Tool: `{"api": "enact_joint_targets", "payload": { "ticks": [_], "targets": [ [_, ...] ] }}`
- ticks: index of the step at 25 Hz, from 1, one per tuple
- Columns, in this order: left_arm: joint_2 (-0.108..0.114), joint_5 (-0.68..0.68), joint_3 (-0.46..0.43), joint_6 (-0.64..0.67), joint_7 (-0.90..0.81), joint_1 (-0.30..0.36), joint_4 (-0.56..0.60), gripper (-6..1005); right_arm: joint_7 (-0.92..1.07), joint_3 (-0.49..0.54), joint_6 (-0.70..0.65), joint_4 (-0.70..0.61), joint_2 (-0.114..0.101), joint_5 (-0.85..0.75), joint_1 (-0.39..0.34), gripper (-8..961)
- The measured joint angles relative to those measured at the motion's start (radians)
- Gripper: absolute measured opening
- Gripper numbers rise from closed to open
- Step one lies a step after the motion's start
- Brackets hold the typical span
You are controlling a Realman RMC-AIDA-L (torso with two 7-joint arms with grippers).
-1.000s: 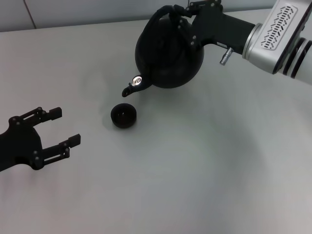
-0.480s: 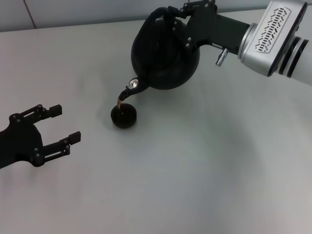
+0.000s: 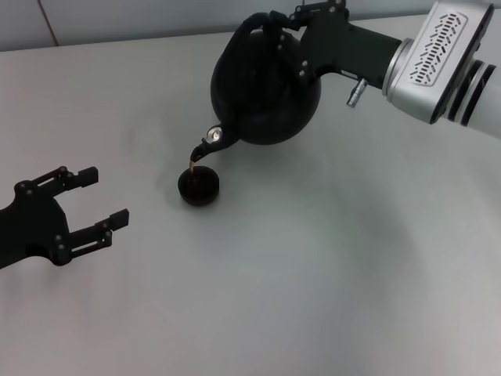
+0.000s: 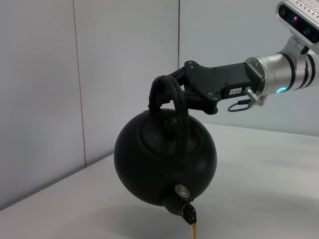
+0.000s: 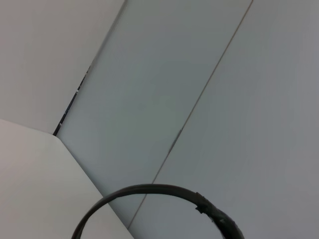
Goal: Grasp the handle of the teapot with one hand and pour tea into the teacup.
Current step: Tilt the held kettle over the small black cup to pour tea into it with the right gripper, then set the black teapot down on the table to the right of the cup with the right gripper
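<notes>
**Teapot tipped over cup, tea running**

Head view: right gripper (image 3: 283,23) clamped on the handle (image 3: 249,30), holding the teapot (image 3: 264,90) lifted off the table (image 3: 329,258). Spout angled down toward the robot's left, a thin stream dropping into the teacup (image 3: 199,186) directly below. Left gripper (image 3: 90,205) idle well apart to the left, fingers spread, empty.

Left wrist view: teapot (image 4: 165,160) seen spout-first, amber stream (image 4: 193,231) leaving the tip; cup out of frame.

Right wrist view: only the handle's arch (image 5: 164,199) against wall panels.
</notes>
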Motion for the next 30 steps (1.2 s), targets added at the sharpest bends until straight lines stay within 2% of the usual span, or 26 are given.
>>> {"api": "enact_joint_targets", "payload": {
  "ticks": [12,23,30],
  "targets": [
    [-0.010,0.027,-0.010,-0.004,0.008,-0.008,0.000,782,0.000,0.010,-0.028,0.073,0.001,0.117,-0.034,93],
    [-0.012,0.025,-0.034,0.000,0.010,-0.004,0.012,782,0.032,0.011,-0.178,0.145,0.001,0.392,-0.125,94],
    [-0.013,0.023,-0.039,0.000,0.010,-0.001,0.012,781,0.078,0.022,-0.160,0.164,0.000,0.410,-0.151,94]
  ]
}}
